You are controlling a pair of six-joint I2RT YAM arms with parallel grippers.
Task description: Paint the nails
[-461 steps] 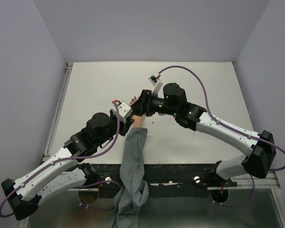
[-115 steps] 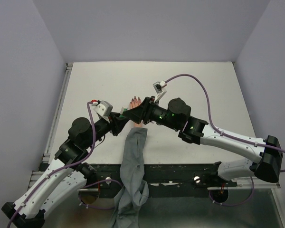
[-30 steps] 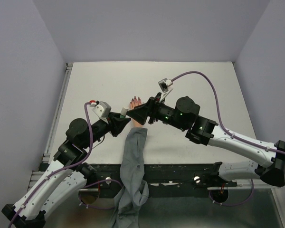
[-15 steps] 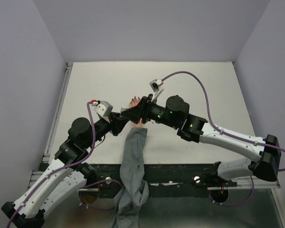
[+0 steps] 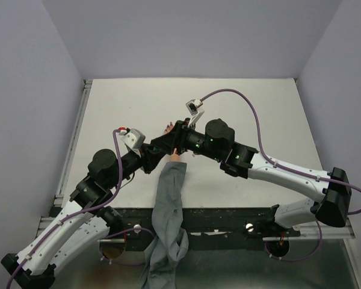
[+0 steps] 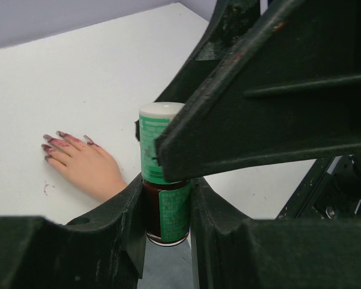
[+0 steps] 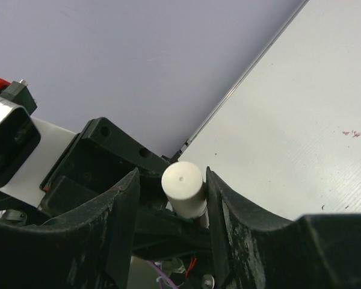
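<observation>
left hand [image 6: 166,201] is pinching bottle [image 6: 171,214] | right hand [image 7: 171,174] is straddling cap [image 7: 183,185], clamp: cannot tell | nails [image 6: 46,146] are lying at bottle's 1 o'clock

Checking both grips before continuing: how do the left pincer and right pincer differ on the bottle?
The left pincer is shut on the dark glass body of the bottle; the right pincer sits further up, astride the white cap. The left pincer presses the glass, while a gap shows between the right pincer and the cap on one side. Both meet at the same bottle.
</observation>
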